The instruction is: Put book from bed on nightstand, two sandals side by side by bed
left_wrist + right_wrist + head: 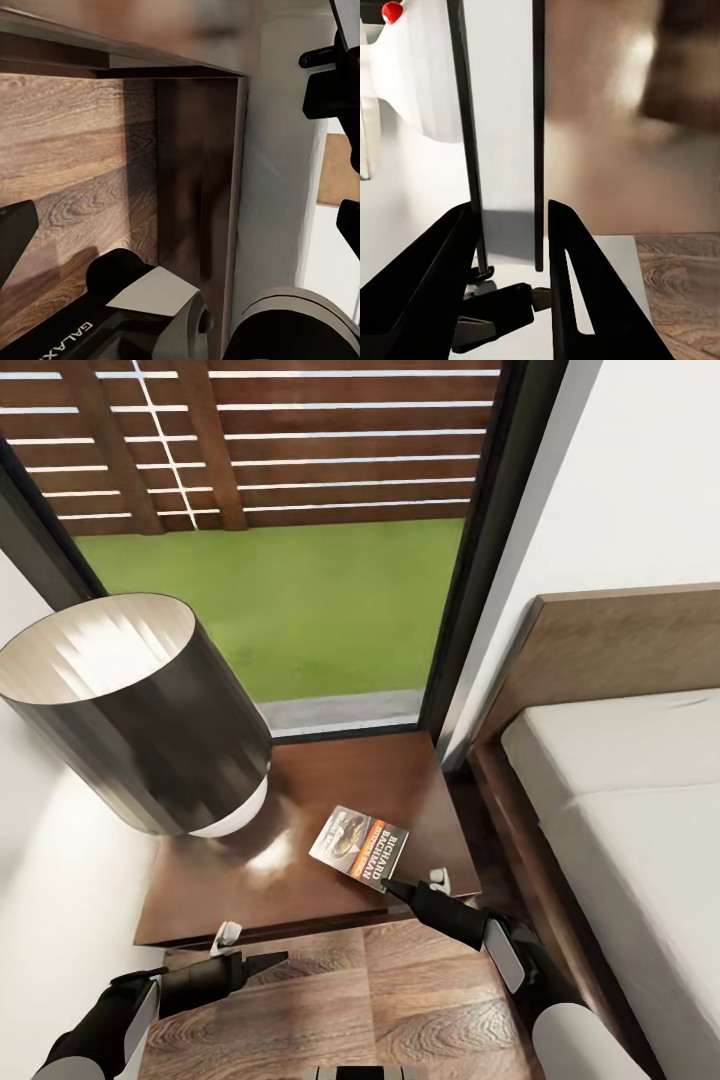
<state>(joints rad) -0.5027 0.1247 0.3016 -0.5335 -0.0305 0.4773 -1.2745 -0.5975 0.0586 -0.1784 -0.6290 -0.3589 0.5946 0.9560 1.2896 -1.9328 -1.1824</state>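
Observation:
The book (358,842), a small paperback with an orange band, is held above the dark wooden nightstand (300,790) near its front right corner. My right gripper (388,884) is at the book's near corner, shut on it. In the right wrist view the book (502,112) stands edge-on between the two black fingers (442,277). My left gripper (262,963) hangs open and holds nothing, low in front of the nightstand's front edge, above the wood floor (67,165). The bed (620,800) with its off-white mattress and brown headboard is to the right. The two sandals are out of view.
A large dark cylindrical lamp (130,710) takes up the nightstand's left half, close to the book. Behind is a tall dark-framed window (300,590) onto grass and a wooden fence. White walls flank the nightstand; a narrow gap separates it from the bed frame.

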